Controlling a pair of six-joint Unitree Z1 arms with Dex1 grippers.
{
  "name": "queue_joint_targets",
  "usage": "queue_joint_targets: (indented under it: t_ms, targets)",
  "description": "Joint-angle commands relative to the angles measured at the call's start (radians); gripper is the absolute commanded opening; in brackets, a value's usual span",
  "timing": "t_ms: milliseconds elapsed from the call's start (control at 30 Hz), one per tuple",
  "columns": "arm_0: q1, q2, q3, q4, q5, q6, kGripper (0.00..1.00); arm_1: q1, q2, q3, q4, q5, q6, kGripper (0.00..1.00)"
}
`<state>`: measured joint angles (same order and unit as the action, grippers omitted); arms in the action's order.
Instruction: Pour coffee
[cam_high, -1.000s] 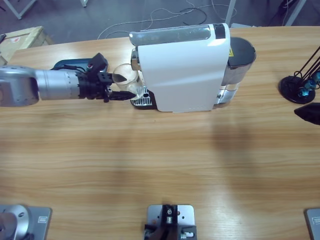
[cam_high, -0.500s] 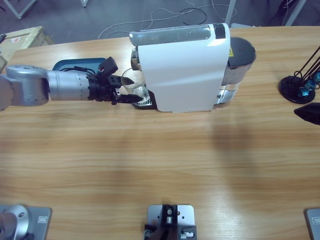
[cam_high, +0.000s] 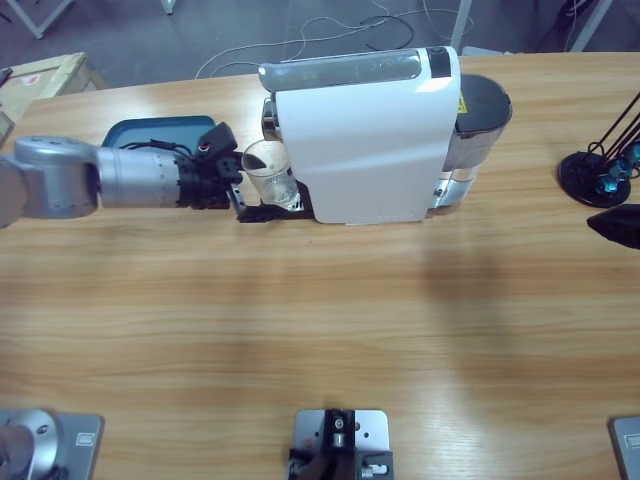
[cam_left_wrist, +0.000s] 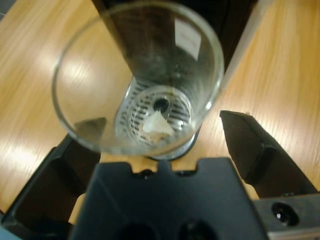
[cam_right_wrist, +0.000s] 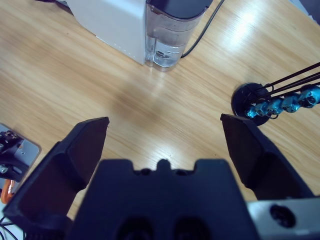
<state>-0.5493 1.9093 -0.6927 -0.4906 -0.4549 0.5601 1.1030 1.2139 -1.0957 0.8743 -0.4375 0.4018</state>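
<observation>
A clear drinking glass (cam_high: 269, 172) (cam_left_wrist: 100, 60) stands upright on the drip grille under the spout of the white coffee machine (cam_high: 370, 130). My left gripper (cam_high: 245, 187) (cam_left_wrist: 162, 121) reaches in from the left. It is open, with one black jaw on each side of the glass and a gap showing at the right-hand jaw. The grille shows plainly through the glass bottom, and no coffee is in view. My right gripper (cam_right_wrist: 165, 122) hangs open with nothing in it, high over the table near the machine's water tank (cam_right_wrist: 172, 35).
A blue tray (cam_high: 150, 133) lies behind the left arm. A black stand with blue parts (cam_high: 597, 176) (cam_right_wrist: 260, 106) sits at the table's right end. A cardboard box (cam_high: 40, 80) is off the far left corner.
The left arm carried the glass to the right and down onto the drip grille under the spout. Its jaws now stand apart around the glass.
</observation>
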Motion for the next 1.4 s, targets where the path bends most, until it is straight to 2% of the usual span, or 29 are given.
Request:
queue_joint_targets:
  t_ms: [33, 133, 200, 267, 333, 367, 433, 467, 533, 633, 767, 1200, 1400]
  targets:
    - [0.084, -0.223, 0.135, -0.006, 0.004, -0.024, 0.991, 0.010, 0.035, -0.021, -0.020, -0.027, 0.008, 1.000]
    - [0.097, -0.378, 0.193, 0.012, 0.004, -0.054, 0.991, 0.011, 0.053, -0.097, -0.030, -0.094, -0.100, 1.000]
    - [0.083, -0.495, 0.202, 0.101, 0.021, -0.120, 0.991, -0.037, 0.079, -0.179, -0.029, -0.121, -0.111, 0.973]
    - [0.057, -0.590, 0.196, 0.218, 0.079, -0.221, 0.991, -0.151, 0.135, -0.303, 0.019, -0.068, -0.166, 0.823]
    - [0.033, -0.657, 0.171, 0.342, 0.143, -0.317, 0.991, -0.254, 0.212, -0.400, 0.023, -0.003, -0.258, 0.778]
    - [0.025, -0.679, 0.150, 0.410, 0.170, -0.329, 0.991, -0.295, 0.257, -0.450, 0.024, 0.047, -0.260, 0.579]
    - [0.015, -0.702, 0.090, 0.546, 0.209, -0.332, 0.991, -0.361, 0.367, -0.573, 0.040, 0.131, -0.268, 0.069]
    - [0.010, -0.705, 0.064, 0.592, 0.217, -0.332, 0.991, -0.376, 0.412, -0.624, 0.042, 0.136, -0.268, 0.000]
    - [-0.001, -0.703, 0.030, 0.649, 0.219, -0.332, 0.991, -0.402, 0.507, -0.739, 0.083, 0.149, -0.271, 0.000]
    - [-0.003, -0.687, 0.015, 0.657, 0.220, -0.332, 0.991, -0.442, 0.635, -0.893, 0.187, 0.237, -0.280, 0.000]
    - [-0.004, -0.643, 0.011, 0.625, 0.211, -0.330, 0.991, -0.494, 0.729, -0.945, 0.252, 0.327, -0.278, 0.000]
    - [-0.004, -0.596, 0.009, 0.607, 0.222, -0.324, 0.991, -0.496, 0.837, -1.024, 0.298, 0.415, -0.290, 0.000]
    - [-0.006, -0.577, 0.010, 0.591, 0.222, -0.324, 0.995, -0.480, 0.840, -1.017, 0.319, 0.408, -0.291, 0.000]
